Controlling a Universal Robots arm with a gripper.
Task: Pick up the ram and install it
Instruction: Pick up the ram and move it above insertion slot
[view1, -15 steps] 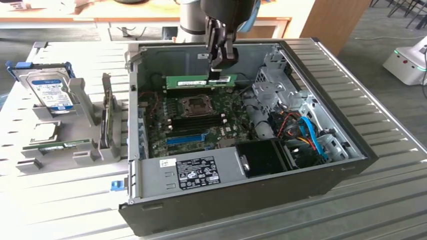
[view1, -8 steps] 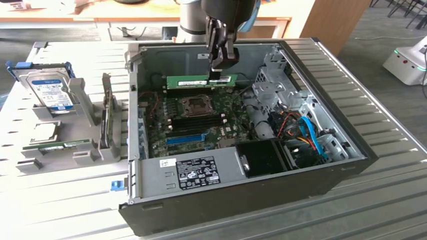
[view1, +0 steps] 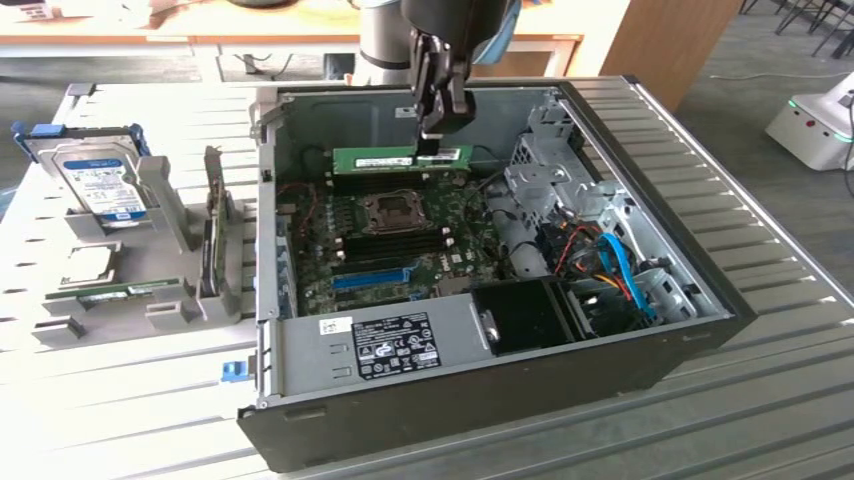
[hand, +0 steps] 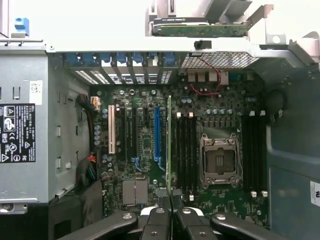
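Carry stage. Ram (view1: 390, 159) lifted and hanging inside the open computer case (view1: 694, 300), over the far part of the motherboard (view1: 414, 255), clear of the board by the look of the exterior view. Long edge level, running across the case. End effector (view1: 442, 138) clamped on the ram near its end on the exterior view's right, closed flat against both faces; rest of the stick jutting out unsupported. From the wrist, seen edge-on as a thin green line running out from between the fingers (hand: 156, 224), parallel to the black memory slots (hand: 186, 150). Appears just beside the nearest of them, between it and the long blue slot (hand: 157, 135); CPU socket (hand: 218, 161) further over. Judged needs for a clean seat: shift sideways until the edge sits over a black slot, not the gap. Keep that parallel line. Match notch to slot key. Confirm end latches tipped open; cannot tell from here. Descend straight, no tilt. Press evenly, since the off-centre grip likely to rock the free end. Case resting on the slatted tabletop (view1: 774, 400).
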